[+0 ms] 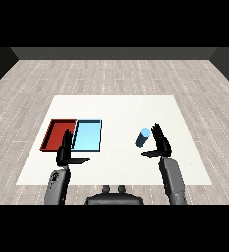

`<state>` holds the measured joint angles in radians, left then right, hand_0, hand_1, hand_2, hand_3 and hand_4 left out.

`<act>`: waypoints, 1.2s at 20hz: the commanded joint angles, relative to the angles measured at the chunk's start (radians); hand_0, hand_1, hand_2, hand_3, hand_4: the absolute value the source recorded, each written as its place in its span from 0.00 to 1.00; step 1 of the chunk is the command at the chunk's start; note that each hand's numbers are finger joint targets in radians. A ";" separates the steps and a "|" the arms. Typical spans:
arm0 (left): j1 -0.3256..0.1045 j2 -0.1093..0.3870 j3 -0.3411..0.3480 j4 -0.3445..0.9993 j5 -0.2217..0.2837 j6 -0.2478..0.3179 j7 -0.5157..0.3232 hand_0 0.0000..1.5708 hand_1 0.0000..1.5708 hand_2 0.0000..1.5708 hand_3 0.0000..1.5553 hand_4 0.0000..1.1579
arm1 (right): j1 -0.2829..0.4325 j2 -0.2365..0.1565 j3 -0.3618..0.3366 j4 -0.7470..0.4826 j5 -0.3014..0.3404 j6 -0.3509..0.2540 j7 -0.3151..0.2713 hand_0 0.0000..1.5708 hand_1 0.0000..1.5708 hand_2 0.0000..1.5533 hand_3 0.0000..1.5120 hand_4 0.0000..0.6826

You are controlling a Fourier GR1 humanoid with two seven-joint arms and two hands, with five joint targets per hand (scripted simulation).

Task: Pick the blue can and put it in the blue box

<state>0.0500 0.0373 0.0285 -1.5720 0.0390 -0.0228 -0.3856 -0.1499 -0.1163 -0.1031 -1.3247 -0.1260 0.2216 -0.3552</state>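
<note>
Head view. The blue can (142,137) stands on the white surface (121,106) right of centre, roughly midway between the far and near edges, and is upright, its pale top showing. The right hand (160,142) is just beside the can on its right; its fingers (158,132) are straight and spread wide, thumb pointing left beneath the can, holding nothing. Contact between hand and can cannot be confirmed. The blue tray (88,146) lies toward the left edge, touching the red tray (49,139) on its left side. The left hand (66,152) is at the near edge of both trays, fingers straight and upright, thumb out, holding nothing.

Assessment: the grasp is not yet made.

Risks: closing the fingers on an upright can may tip it or push it away along the surface. The two trays are flush, so a small overshoot to the left would land the can in the red one. The left hand overlaps the near corner of the blue tray and may obstruct the approach.

Other items: none seen on the surface between can and blue tray.
</note>
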 commanded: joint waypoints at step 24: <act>0.003 0.001 0.001 0.004 -0.029 0.014 -0.020 0.00 0.00 0.00 0.00 0.00 | -0.195 -0.036 -0.085 0.381 -0.016 -0.032 -0.047 0.00 0.00 0.00 0.00 0.00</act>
<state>0.0408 0.0390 0.0350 -1.5640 0.0251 -0.0142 -0.3889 -0.3193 -0.1420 -0.1801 -1.0014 -0.1412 0.1959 -0.3822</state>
